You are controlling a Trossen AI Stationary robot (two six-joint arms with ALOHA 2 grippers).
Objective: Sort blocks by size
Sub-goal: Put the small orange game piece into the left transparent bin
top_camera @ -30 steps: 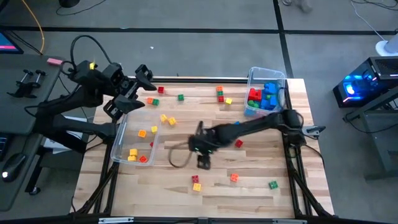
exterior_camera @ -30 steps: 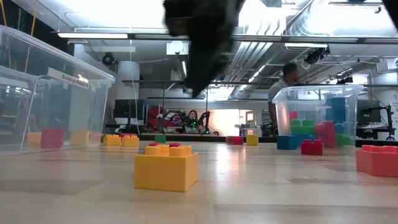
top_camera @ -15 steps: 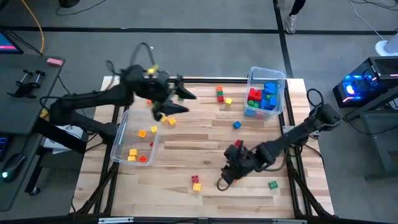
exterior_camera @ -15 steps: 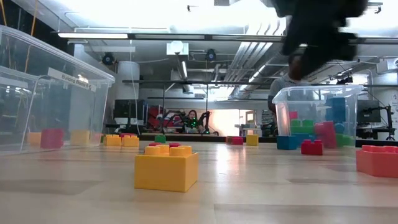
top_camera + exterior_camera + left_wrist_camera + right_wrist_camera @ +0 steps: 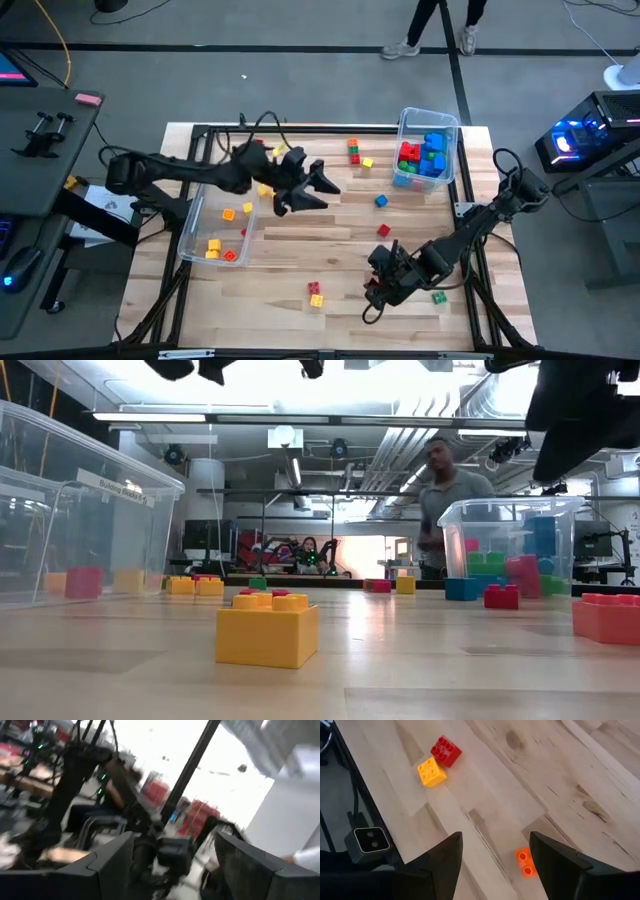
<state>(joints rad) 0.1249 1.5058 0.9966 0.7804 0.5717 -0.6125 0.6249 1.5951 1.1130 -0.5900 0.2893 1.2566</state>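
- The blocks (image 5: pixel 315 292) lie scattered over the wooden table (image 5: pixel 300 250) — a red and yellow pair at lower centre of the high view, an orange block (image 5: pixel 525 862) just beside the right gripper (image 5: pixel 380 290), a green block (image 5: pixel 439 297) toward the lower right, a blue block (image 5: pixel 381 201) near the middle.
- More blocks are already binned: large red, blue and green ones in the right bin (image 5: pixel 452 135) at upper right, small yellow, orange and red ones in the left bin (image 5: pixel 194 222) at centre left.
- The right gripper hangs low over the lower-centre boards, fingers spread and empty; its wrist camera looks between them at the orange block, near the bottom of that frame.
- The left gripper (image 5: pixel 315 185) sits raised at upper centre of the high view, jaws apart, nothing between them (its wrist camera sees only the room).
- A person (image 5: pixel 447 495) stands beyond the table.
- Handling, as I judge it: these are light, rigid plastic pieces — smooth-sided, so prone to skid or twist if pinched off-centre. Best taken across two flat opposite sides, low on the body and below the studs, fingers square to the faces.
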